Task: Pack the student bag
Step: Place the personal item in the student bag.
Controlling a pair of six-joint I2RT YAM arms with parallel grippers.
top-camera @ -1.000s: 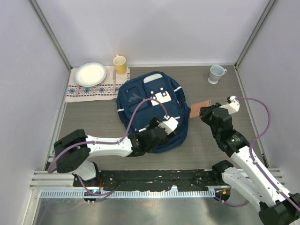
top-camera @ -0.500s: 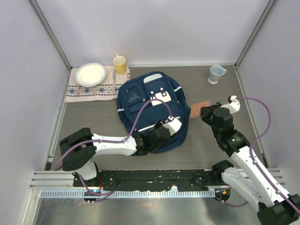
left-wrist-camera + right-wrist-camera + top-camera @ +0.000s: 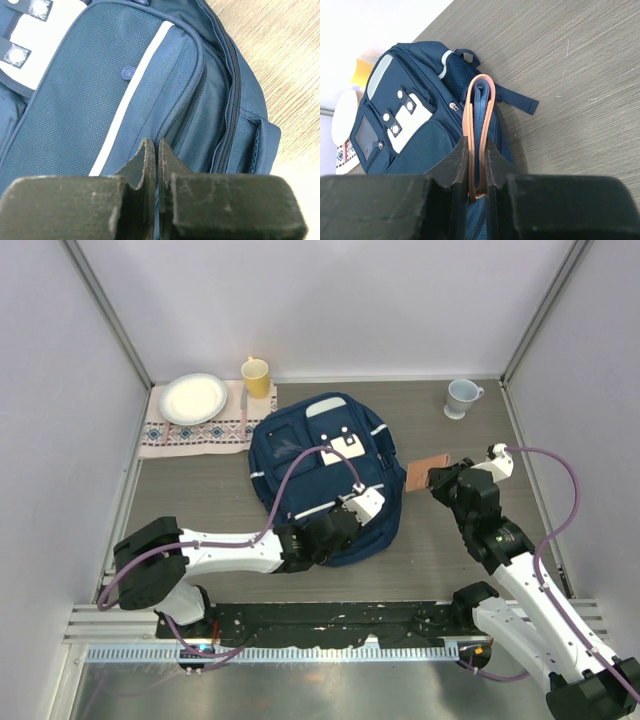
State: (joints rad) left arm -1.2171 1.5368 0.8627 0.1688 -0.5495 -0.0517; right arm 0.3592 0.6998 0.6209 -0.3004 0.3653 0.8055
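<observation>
Grey wood-grain table point(image 3: 190, 500): student bag point(image 3: 325, 480) ctr, patterned cloth point(image 3: 195, 432) far-L, pale mug point(image 3: 461, 397) far-R.

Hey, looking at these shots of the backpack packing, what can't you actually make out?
- Left wrist view: whether the left claw pinches a zipper pull on the student bag; its own fingers hide it.
- Right wrist view: the brown-covered booklet in the right claw is edge-on, its face unseen.
- Top view: contents of the yellow cup, too small.

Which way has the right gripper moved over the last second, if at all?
No. The right gripper stays put beside the student bag's right edge, still clamping the brown booklet, unchanged against the grey mug.
</observation>
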